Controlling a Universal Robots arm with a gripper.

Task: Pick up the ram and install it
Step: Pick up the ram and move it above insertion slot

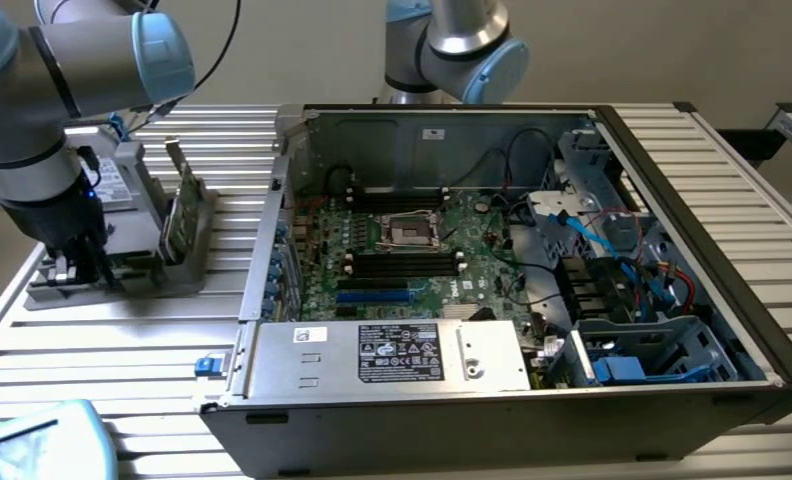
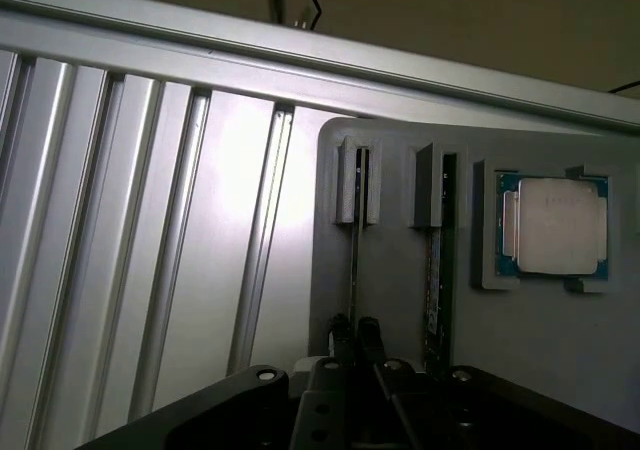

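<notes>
I'm on the pick-up: my black gripper (image 2: pixel 356 340) has its fingers (image 2: pixel 341 332) nearly closed, pinching the thin, dark-edged ram stick (image 2: pixel 357 260), which stands in the grey holder's (image 2: pixel 395 300) edge-most slot. Freeing it, I judge, calls for a straight pull along that slot.

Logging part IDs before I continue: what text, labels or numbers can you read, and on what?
Black label on the power supply: print too small to read.
White sticker on the computer case: unreadable.
Processor chip: no legible markings.
Ram stick: edge-on, nothing readable.
So nothing reads.
</notes>
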